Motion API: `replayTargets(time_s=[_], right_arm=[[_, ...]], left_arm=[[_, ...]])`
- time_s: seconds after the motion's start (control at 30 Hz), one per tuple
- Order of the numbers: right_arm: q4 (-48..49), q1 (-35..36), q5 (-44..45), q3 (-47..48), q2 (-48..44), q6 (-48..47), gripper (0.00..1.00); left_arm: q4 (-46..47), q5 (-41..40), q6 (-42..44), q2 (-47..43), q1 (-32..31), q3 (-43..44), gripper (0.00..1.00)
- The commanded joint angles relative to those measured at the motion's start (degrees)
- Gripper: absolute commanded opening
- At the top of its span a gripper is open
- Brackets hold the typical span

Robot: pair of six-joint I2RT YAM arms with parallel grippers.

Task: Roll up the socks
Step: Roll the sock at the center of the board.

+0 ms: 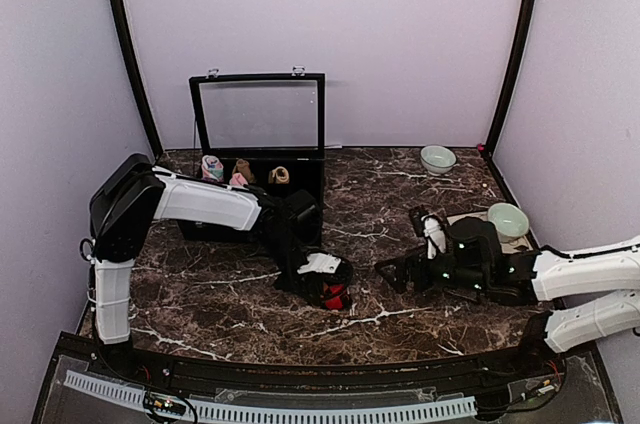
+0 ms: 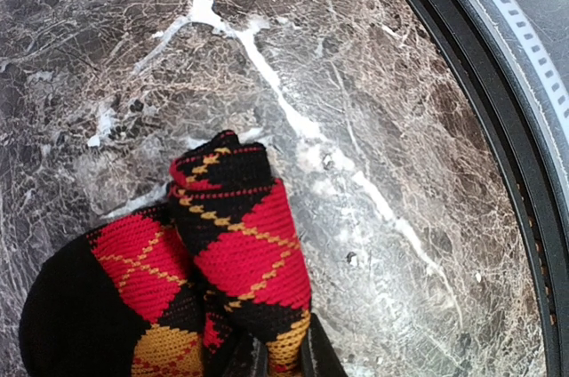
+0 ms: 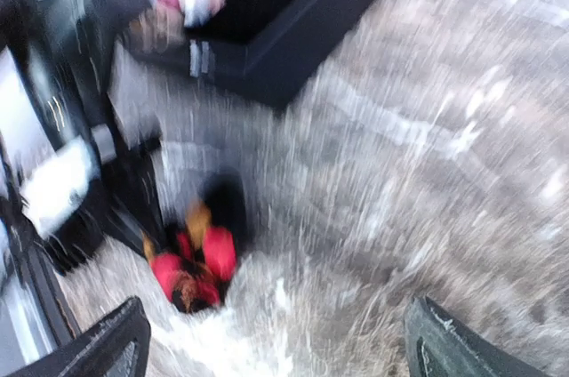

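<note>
My left arm (image 1: 205, 202) reaches from the near left to the table's middle, wrist tipped down. My left claw (image 2: 277, 361) is pinched tight on the argyle sock (image 2: 244, 252). The sock sits bunched on the marble table (image 1: 400, 204), just near of the black box (image 1: 300, 184). Its folded band runs lengthwise straight out from my fingertips. My right arm (image 1: 585, 269) lies low from the right. My right claw (image 1: 388, 274) gapes wide and empty, just right of the sock, not touching it.

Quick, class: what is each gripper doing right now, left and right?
Left gripper: closed on the black and red argyle sock.
Right gripper: open, jaws wide apart, holding nothing.
</note>
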Motion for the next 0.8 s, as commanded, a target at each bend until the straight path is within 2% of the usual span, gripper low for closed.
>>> replayTargets(time_s=[0.0, 0.07, 0.17, 0.27, 0.37, 0.5, 0.63, 0.77], right_arm=[[8.64, -0.95, 10.86, -4.65, -3.56, 7.33, 0.99], [8.51, -0.67, 6.13, -3.39, -0.46, 2.87, 0.99], [9.0, 1.16, 5.27, -2.28, 2.26, -1.52, 0.99], [12.72, 5.35, 4.11, -2.79, 3.31, -10.73, 0.99], [10.81, 8.76, 5.66, -1.45, 4.22, -19.61, 0.99], [8.65, 13.55, 7.6, 0.51, 5.81, -27.37, 0.86], [5.52, 17.33, 7.74, 4.64, 12.11, -31.9, 0.71], [5.11, 20.51, 8.98, 10.1, 18.83, -37.59, 0.64]], left_arm=[[-8.74, -6.32, -0.18, 5.96, -0.45, -1.58, 0.07], [-9.45, -5.96, -0.38, 6.63, -0.45, -0.79, 0.07], [-10.17, -5.49, -0.36, 7.49, -0.45, -0.6, 0.07], [-10.73, -4.53, -0.77, 8.15, -0.29, -0.23, 0.07], [-12.19, -2.17, -0.97, 8.63, 0.25, 0.98, 0.07], [-16.15, 0.51, -0.53, 11.26, 1.09, 3.88, 0.07], [-17.86, 1.01, -0.52, 13.4, 1.3, 6.0, 0.08], [-19.68, 1.36, -0.79, 15.56, 1.3, 7.89, 0.08]])
